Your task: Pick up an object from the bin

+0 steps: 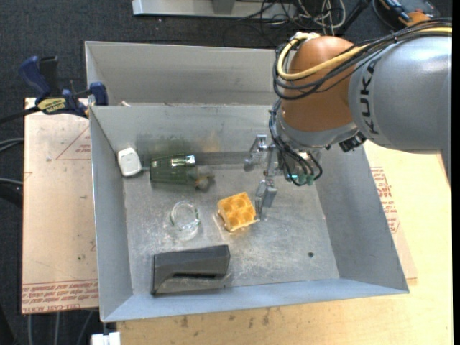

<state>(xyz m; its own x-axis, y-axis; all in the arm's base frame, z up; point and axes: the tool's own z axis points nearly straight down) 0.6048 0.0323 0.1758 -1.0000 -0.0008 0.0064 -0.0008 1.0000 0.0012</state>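
Brownish lump (204, 182) beside green bottle (172, 169), unidentifiable.

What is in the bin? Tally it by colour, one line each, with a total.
White: 1, block
Green: 1, bottle
Clear: 1, cup
Yellow: 1, sponge
Black: 1, box
Brownish: 1, lump
Total: 6

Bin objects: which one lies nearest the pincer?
The yellow waffle-like piece, right beside the pincer; the green bottle, clear cup and dark box lie farther off.
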